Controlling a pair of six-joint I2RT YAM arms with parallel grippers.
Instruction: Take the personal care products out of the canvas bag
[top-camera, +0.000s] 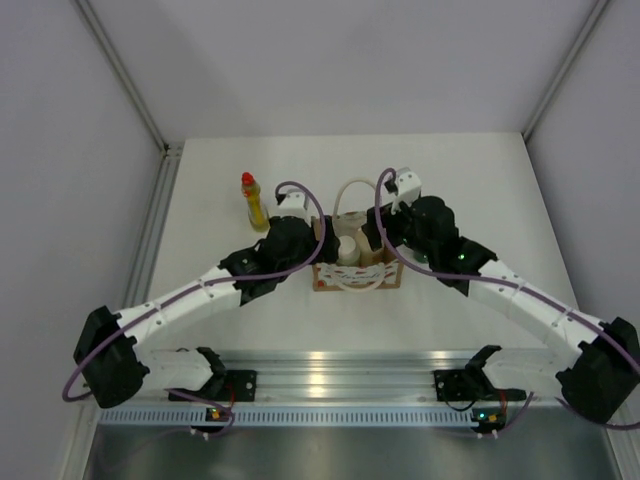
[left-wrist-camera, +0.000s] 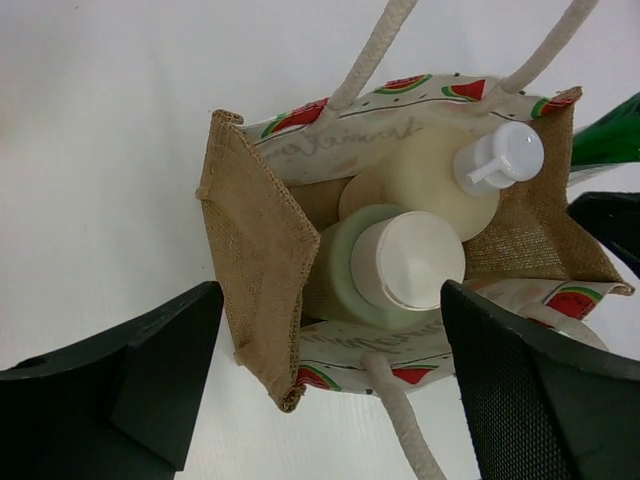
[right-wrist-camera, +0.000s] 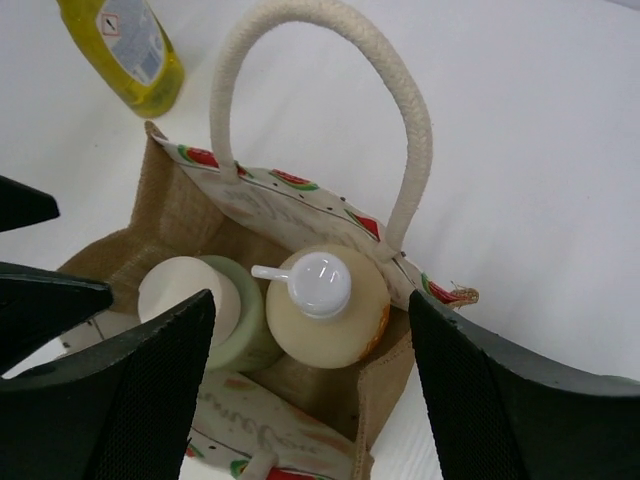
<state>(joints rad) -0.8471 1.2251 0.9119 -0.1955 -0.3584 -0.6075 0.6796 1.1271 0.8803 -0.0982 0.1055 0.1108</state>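
The canvas bag stands upright mid-table with its back rope handle up and its front one flopped down. Inside it are a cream rounded bottle with a white pump cap and a pale grey-green cylinder with a white cap. The yellow bottle with a red cap stands on the table left of the bag. A dark green bottle shows just outside the bag's right end. My left gripper is open above the bag's left end. My right gripper is open above its right end, over the cream bottle.
Grey walls and a metal rail border the white table. The left gripper's black fingers show at the left edge of the right wrist view, close to the bag.
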